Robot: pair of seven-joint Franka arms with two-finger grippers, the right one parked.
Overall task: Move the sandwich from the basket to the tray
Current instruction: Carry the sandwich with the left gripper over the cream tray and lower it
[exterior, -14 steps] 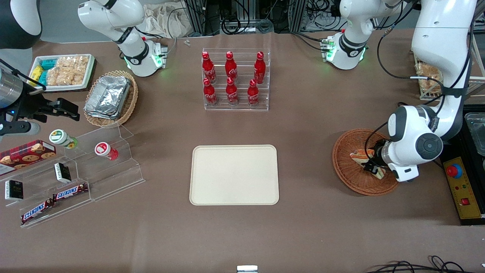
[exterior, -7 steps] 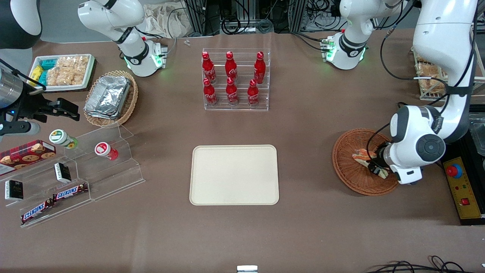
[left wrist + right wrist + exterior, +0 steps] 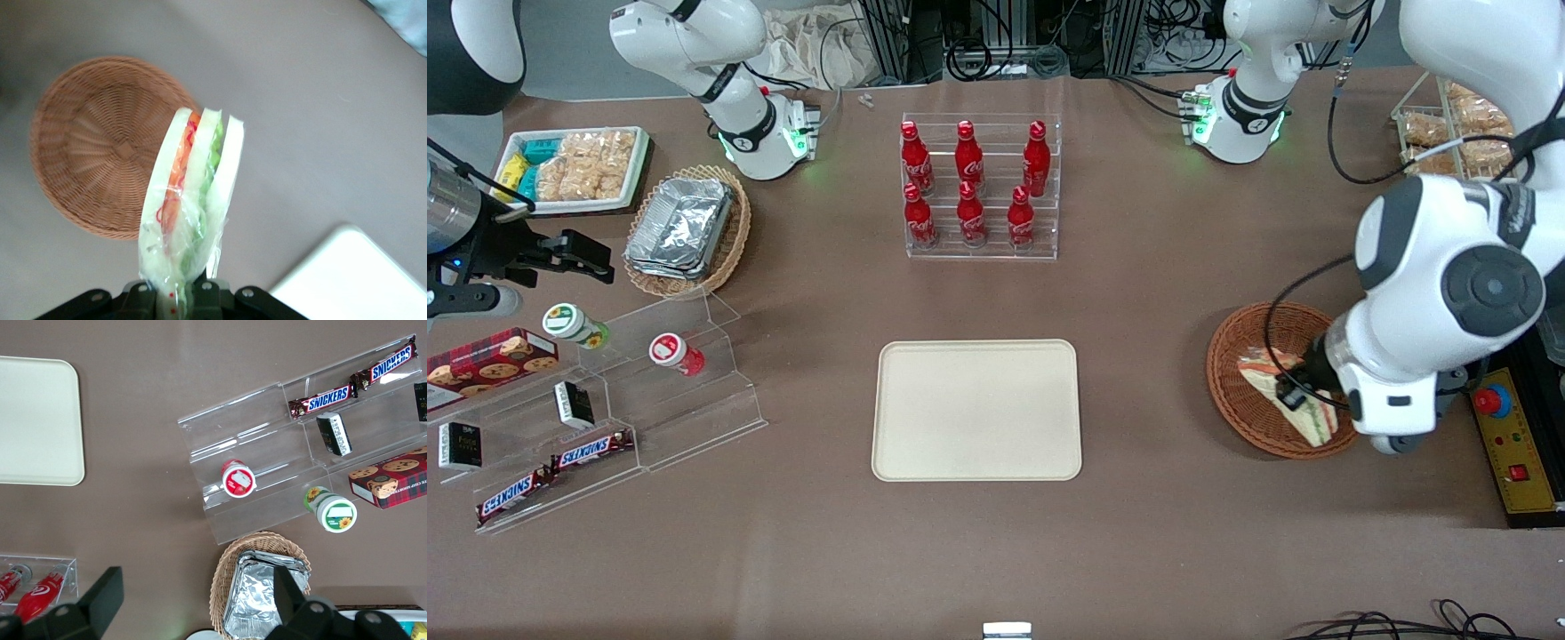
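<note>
Left wrist view: my gripper (image 3: 175,293) clamps the clear-wrapped triangular white-bread sandwich (image 3: 190,200).
Round reddish-brown wicker basket (image 3: 87,153) below holds nothing; cream rectangular tray (image 3: 976,410) bare.

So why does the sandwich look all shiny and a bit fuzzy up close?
In the left wrist view the sandwich sits very near the lens, so it blurs, and its clear wrap catches glare; the gripper is shut on it, above the basket. The front view is sharper, evenly lit, with soft shadows.
</note>
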